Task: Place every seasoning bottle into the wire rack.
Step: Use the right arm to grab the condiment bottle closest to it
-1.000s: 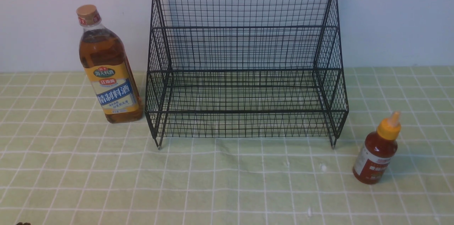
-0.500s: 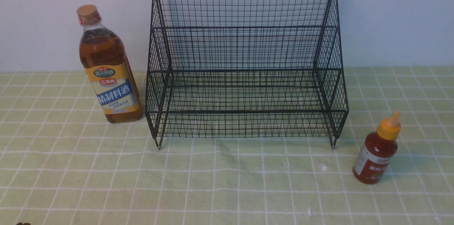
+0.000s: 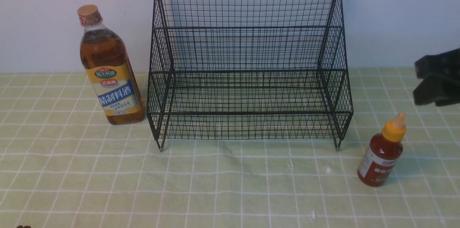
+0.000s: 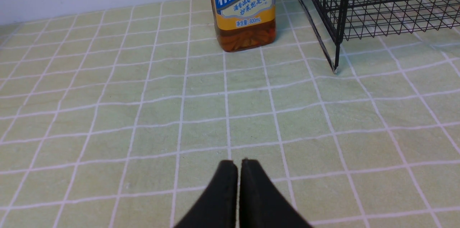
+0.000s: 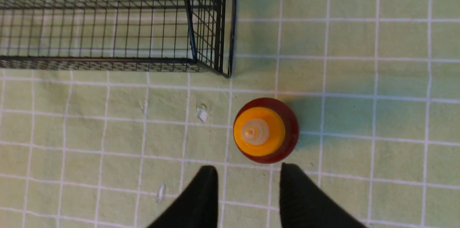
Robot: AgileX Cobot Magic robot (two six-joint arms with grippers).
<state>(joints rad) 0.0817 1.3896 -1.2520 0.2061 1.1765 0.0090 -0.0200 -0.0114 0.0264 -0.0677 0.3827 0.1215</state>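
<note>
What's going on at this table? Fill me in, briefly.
Nothing is loaded yet: the black wire-mesh rack holds no bottle. The tall clear bottle of amber liquid stands on the green checked cloth at its left, the small red sauce bottle with a yellow cap at its right. The right gripper hangs open above the red bottle, not touching it. The left gripper is shut, short of the tall bottle.

One tall clear bottle of amber liquid (image 3: 109, 73), with tan cap and yellow-blue label, and one small red sauce bottle (image 3: 381, 156), with yellow-orange nozzle cap, make two bottles in all. One black wire-mesh rack (image 3: 248, 113) (two stepped tiers). One pale green checked tablecloth (image 3: 215, 185). One black left gripper (image 4: 239, 165) and one black right gripper (image 5: 248, 168) make two.
</note>
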